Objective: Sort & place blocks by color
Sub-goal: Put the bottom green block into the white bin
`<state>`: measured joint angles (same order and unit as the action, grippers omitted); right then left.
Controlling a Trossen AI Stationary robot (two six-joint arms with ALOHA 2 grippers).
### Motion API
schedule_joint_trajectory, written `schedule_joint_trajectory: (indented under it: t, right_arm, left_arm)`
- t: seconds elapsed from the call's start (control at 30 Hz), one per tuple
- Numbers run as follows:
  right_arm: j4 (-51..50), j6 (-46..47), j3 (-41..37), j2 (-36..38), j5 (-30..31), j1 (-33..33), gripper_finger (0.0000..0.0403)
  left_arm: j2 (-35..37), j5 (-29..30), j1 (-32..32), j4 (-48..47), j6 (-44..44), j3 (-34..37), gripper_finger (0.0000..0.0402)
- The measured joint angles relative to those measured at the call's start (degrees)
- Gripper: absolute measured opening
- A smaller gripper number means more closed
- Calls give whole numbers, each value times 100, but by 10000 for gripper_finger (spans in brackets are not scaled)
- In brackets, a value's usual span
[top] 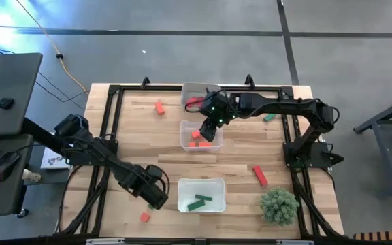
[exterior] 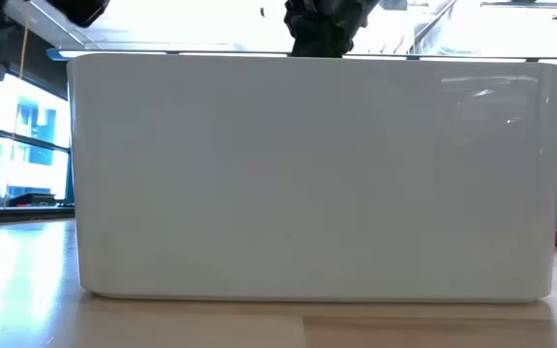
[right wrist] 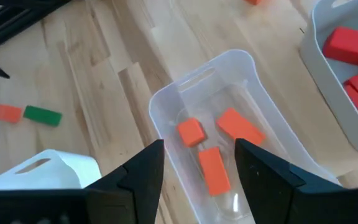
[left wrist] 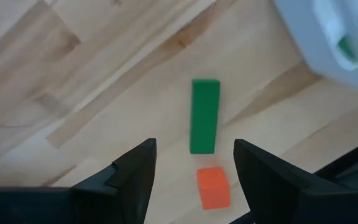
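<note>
My left gripper (top: 158,197) (left wrist: 194,149) hangs open over the table's near left part. In its wrist view a green block (left wrist: 204,116) and an orange-red block (left wrist: 213,186) lie flat on the wood below the gap between its fingers. My right gripper (top: 209,128) (right wrist: 199,149) is open above the middle clear tray (top: 184,140) (right wrist: 166,102), which holds three orange-red blocks (right wrist: 215,169). The far tray (top: 190,89) (right wrist: 328,59) holds crimson blocks (right wrist: 352,43). The near tray (top: 182,185) holds green blocks (top: 199,201).
Loose blocks lie flat on the table: an orange-red one (top: 160,107) far left, a green one (top: 269,118) far right, a crimson one (top: 260,175) near right. A bushy green plant (top: 279,205) stands at the near right corner. A tray wall (exterior: 317,174) fills the low view.
</note>
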<state>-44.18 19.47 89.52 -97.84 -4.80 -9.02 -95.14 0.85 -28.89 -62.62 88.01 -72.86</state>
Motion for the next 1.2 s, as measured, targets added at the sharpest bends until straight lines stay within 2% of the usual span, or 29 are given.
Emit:
schedule_joint_trajectory:
  t: [0.3, 0.5, 0.7, 1.2]
  right_arm:
    - [-48, 428, 0, 0, 507, 578, 186]
    - [-66, 618, 0, 0, 610, 913, 186]
    - [-84, 773, 0, 0, 886, 1174, 186]
    - [-182, 1036, 0, 0, 1080, 1395, 186]
  left_arm:
    - [-714, -16, -283, 621, 35, 0, 204]
    - [-1111, -43, -369, 711, 127, 2, 204]
    - [-1257, -62, -386, 729, 142, 2, 204]
    - [-1565, -165, -493, 985, 141, 2, 204]
